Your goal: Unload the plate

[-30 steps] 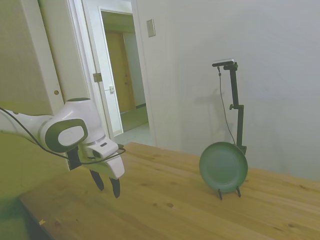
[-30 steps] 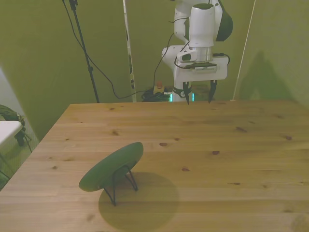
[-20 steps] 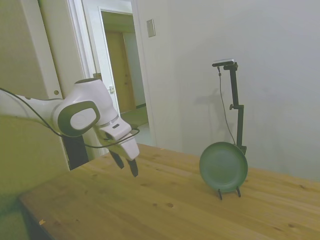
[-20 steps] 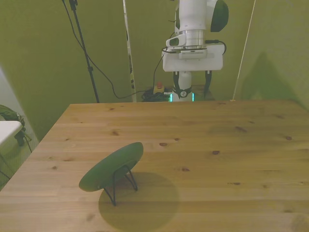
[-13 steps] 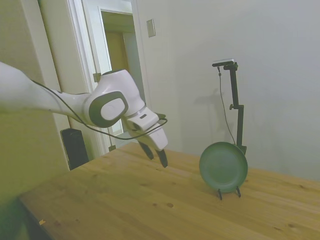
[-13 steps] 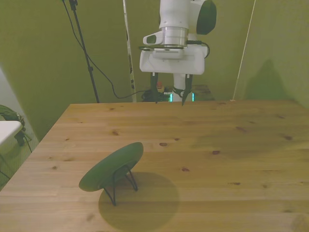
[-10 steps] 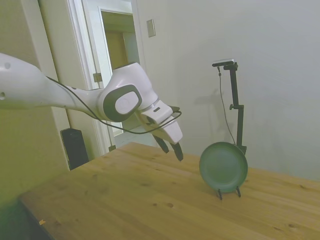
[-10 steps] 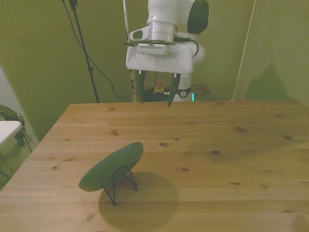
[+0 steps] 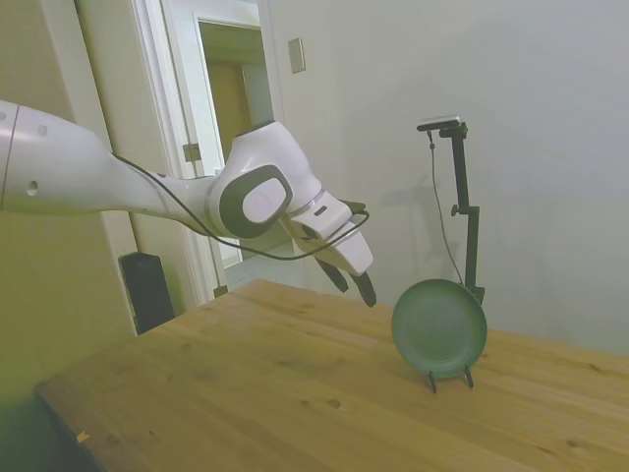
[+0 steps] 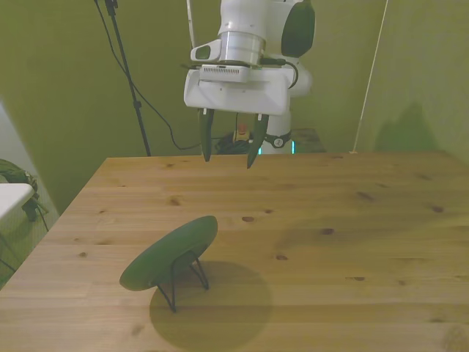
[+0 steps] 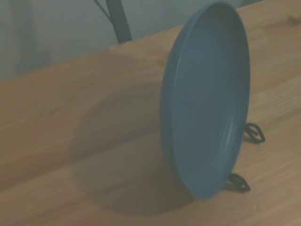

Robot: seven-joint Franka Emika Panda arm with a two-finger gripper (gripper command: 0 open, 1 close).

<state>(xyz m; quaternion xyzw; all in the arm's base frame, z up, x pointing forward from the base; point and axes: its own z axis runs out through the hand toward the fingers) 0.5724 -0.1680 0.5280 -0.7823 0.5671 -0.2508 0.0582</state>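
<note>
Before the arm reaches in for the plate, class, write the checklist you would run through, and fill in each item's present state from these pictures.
1. Gripper open, fingers apart: ok.
2. Gripper empty: ok.
3. Plate propped nearly upright on the wire stand: ok.
4. Plate rim free of other objects: ok.
5. Gripper clear of the plate, above the table: ok.
6. Stand fixed to the table or loose: cannot tell.

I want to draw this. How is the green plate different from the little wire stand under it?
The plate is a wide, round, solid dark green disc, while the wire stand is thin black wire you can see through. The plate leans tilted on its edge; the stand's feet sit on the wooden table. The stand carries the plate, not the other way round. Both are dark, touching each other, and apart from the open gripper.
</note>
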